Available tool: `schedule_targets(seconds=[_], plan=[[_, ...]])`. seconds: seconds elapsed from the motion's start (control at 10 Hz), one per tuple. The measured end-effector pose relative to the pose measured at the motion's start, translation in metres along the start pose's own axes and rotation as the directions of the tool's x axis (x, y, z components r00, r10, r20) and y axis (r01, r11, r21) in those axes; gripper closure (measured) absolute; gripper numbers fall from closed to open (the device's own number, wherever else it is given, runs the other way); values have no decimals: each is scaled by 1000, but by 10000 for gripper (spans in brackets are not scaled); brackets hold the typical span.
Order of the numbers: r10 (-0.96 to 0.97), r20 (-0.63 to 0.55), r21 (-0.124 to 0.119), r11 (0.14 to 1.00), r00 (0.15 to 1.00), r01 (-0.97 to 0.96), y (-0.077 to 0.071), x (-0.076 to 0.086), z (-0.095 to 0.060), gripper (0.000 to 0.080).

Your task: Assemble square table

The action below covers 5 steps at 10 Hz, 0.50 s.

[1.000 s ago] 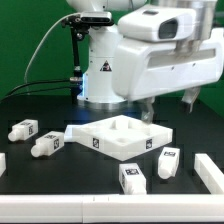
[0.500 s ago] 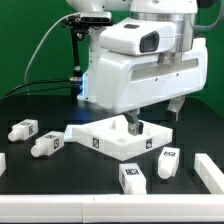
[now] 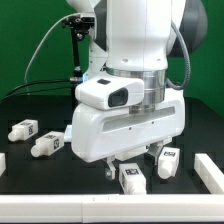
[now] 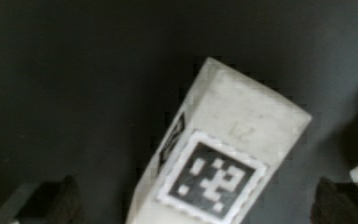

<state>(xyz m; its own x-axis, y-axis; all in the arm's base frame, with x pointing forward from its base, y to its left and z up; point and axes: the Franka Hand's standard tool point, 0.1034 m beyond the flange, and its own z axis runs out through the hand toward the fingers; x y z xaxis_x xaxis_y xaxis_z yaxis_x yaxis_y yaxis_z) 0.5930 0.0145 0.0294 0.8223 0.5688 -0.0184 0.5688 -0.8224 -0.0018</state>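
The arm (image 3: 135,60) filled most of the exterior view. It was folded forward and down, so its bulky white wrist housing hung low over the near middle of the black table (image 3: 70,180), with the hand pointing straight down.

The square slab (image 3: 67,134) lay behind that housing and was almost wholly hidden. Only a sliver of its near corner showed below the housing, between the fingers. A plain white border bar (image 3: 208,172) lay at the exterior view's right, and another (image 3: 40,208) ran along the near edge.

Four chunky legs lay loose on the table:
- The far-left leg (image 3: 23,129) and the left leg (image 3: 47,146) sat near each other on the exterior view's left, well apart from the hand.
- The right leg (image 3: 168,162) lay just beside the hand on the exterior view's right.
- The near leg (image 3: 131,179) lay directly under the hand, on its side, near the front bar.

The gripper (image 3: 131,166) was lowered around the near leg with its jaws spread wide. In the wrist view the leg ran aslant across the frame with its black-and-white tag (image 4: 215,178) facing the camera. The dark fingers (image 4: 51,198) stood off to either side, and bare table showed between each finger and the leg, so nothing was clamped.
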Motion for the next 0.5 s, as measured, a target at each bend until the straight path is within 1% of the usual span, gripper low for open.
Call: schedule_targets(seconds=[0.1, 0.3, 0.4, 0.5], plan=[[-6, 0, 1, 1000, 1000, 6, 0, 0, 2, 150], [-49, -15, -5, 999, 999, 49, 9, -7, 15, 150], [-49, -15, -4, 999, 999, 49, 8, -5, 15, 272], [-50, -14, -4, 999, 999, 50, 8, -5, 15, 272]])
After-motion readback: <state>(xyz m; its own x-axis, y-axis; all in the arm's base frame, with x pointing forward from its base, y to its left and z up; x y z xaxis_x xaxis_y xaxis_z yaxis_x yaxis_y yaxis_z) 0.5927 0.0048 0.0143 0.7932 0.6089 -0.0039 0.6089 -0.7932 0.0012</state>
